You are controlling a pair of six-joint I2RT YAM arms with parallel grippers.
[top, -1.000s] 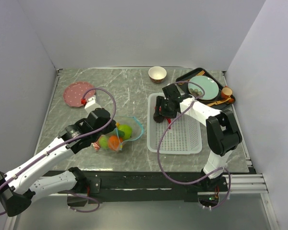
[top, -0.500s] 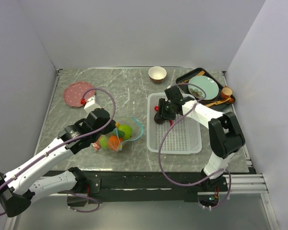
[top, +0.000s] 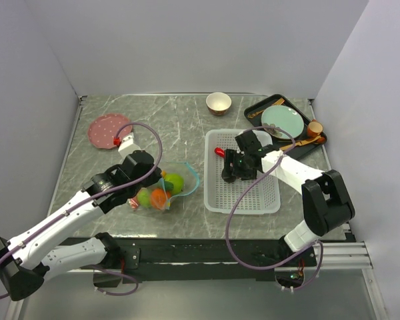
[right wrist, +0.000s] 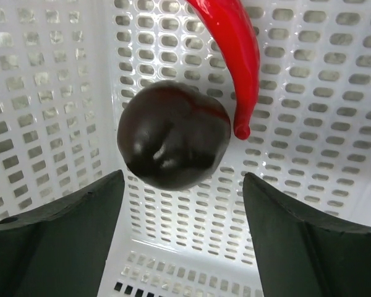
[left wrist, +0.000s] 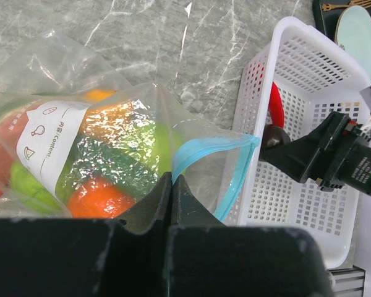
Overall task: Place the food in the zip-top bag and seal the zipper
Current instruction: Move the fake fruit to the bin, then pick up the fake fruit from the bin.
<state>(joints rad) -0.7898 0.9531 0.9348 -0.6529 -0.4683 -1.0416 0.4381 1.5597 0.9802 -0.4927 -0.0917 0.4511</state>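
Grey table [top: 180,127] carries bag [top: 170,188], basket [top: 267,193], bowl [top: 218,103], plate [top: 109,129], tray [top: 255,108].

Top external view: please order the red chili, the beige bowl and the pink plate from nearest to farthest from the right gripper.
1. Red chili, just beside the right gripper.
2. Beige bowl, at the far edge.
3. Pink plate, far left.

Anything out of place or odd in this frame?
Nothing is spilled or damaged. The red chili and dark brown piece lie in the white basket, outside the zip-top bag, whose zipper gapes open, bowed, while the left gripper pinches the bag's edge.
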